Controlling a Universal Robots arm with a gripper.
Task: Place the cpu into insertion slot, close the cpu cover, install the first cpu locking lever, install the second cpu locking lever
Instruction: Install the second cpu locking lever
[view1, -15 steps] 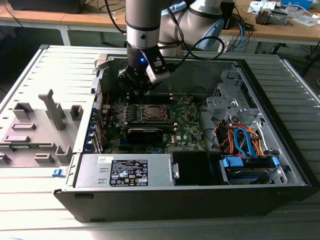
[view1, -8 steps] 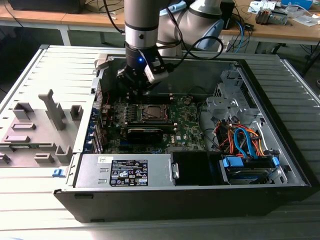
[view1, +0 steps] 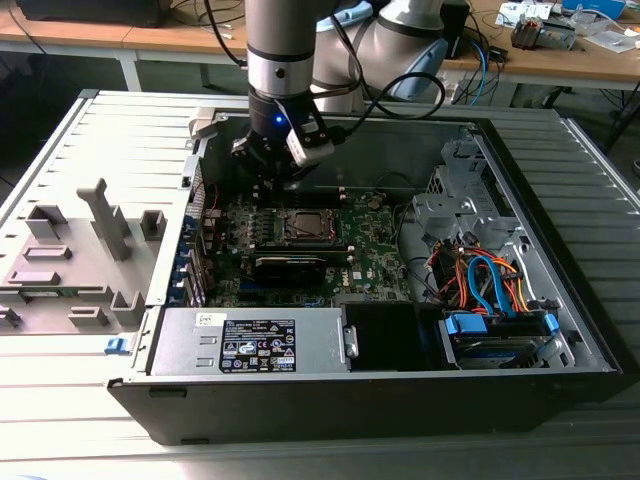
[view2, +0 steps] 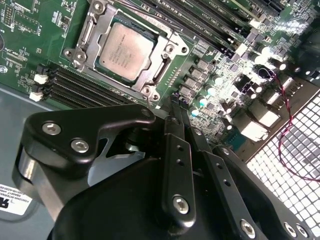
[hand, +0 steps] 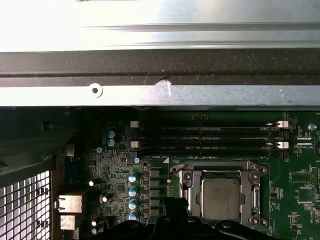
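The cpu (view2: 125, 50) (hand: 220, 197), a flat silver-grey square, lies in the insertion slot (view1: 305, 225) on the green motherboard. The cpu cover (view2: 85, 37) (hand: 192, 192), a silvery frame with a window, lies flat around the chip. My gripper (view2: 173, 107) (hand: 170, 202) (view1: 272, 165) hovers beside one corner of the socket, off the chip, and its black fingers meet at the tip, shut. A thin metal wire (view2: 149, 101) ends near that corner, close to the fingertips; I cannot tell whether they touch it.
Long black memory slots (hand: 205, 135) (view2: 75, 90) run beside the socket. The case's metal wall (hand: 160, 92) and perforated rear panel (view2: 295, 150) are close by. A power supply (view1: 250, 340) and a cabled drive cage (view1: 490, 290) stand in the case. Grey fixtures (view1: 90, 250) sit outside it.
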